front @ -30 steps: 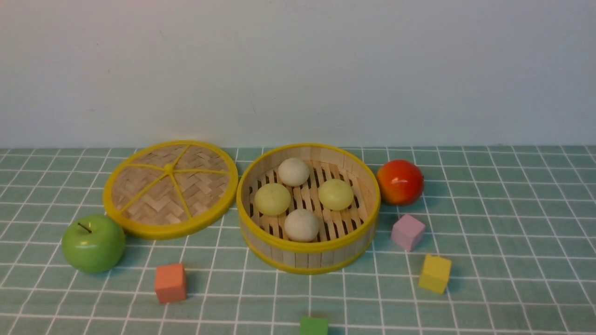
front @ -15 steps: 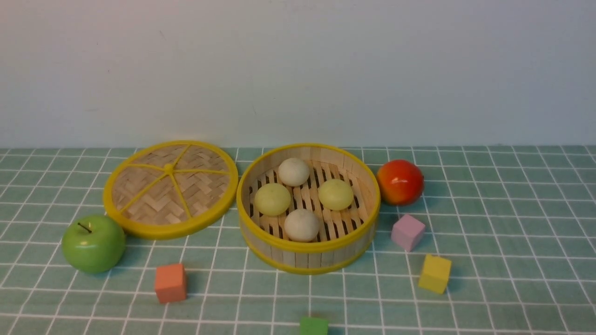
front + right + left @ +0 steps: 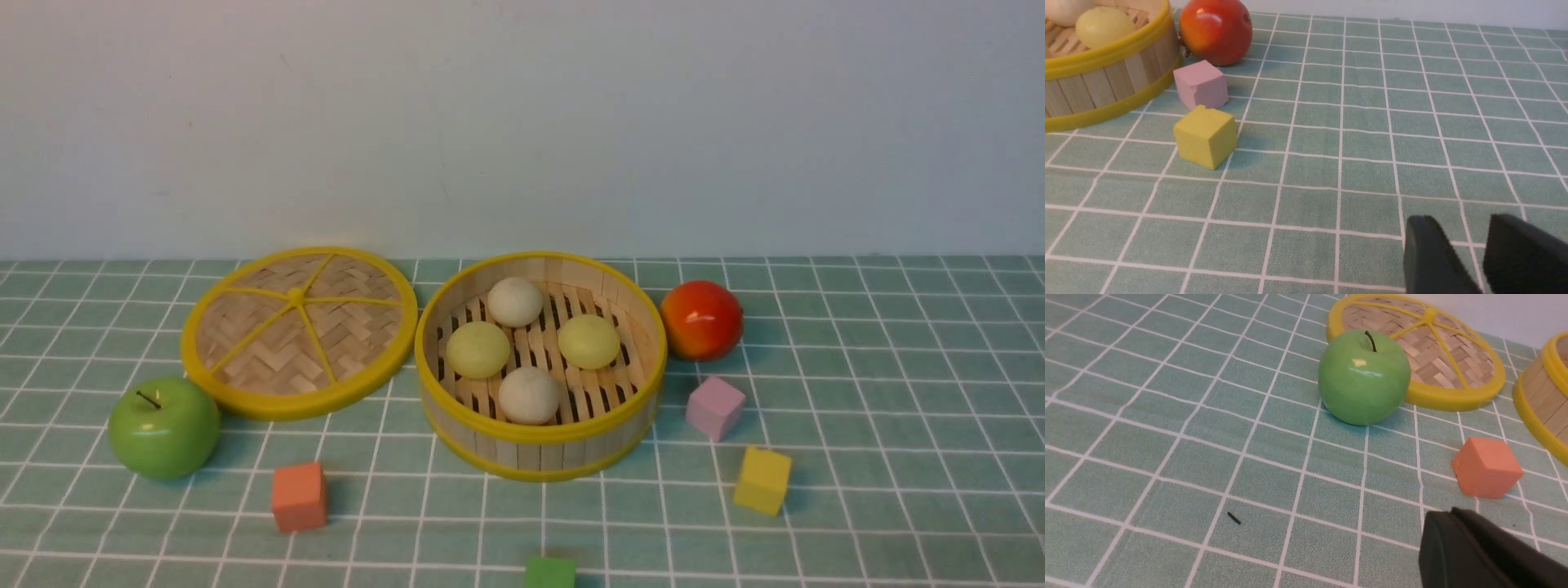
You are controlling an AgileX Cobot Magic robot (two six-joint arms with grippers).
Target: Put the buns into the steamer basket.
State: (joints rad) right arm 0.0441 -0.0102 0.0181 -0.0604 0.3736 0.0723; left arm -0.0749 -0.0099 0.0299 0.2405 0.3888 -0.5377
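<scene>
The steamer basket (image 3: 522, 453) stands mid-table, round, with yellow rims and a slatted floor. All four buns lie inside it: an off-white bun (image 3: 515, 301) at the back, two pale yellow-green buns (image 3: 478, 349) (image 3: 588, 341) in the middle, and an off-white bun (image 3: 529, 395) at the front. Neither gripper shows in the front view. My left gripper (image 3: 1447, 514) is shut and empty, low over the cloth near the orange cube (image 3: 1486, 467). My right gripper (image 3: 1461, 222) is open and empty, well to the right of the basket (image 3: 1106, 81).
The flat woven lid (image 3: 298, 331) lies left of the basket, with a green apple (image 3: 163, 426) in front of it. A red apple (image 3: 700, 320), pink cube (image 3: 715, 407) and yellow cube (image 3: 762, 479) sit right of the basket. A green cube (image 3: 549, 572) is at the front edge.
</scene>
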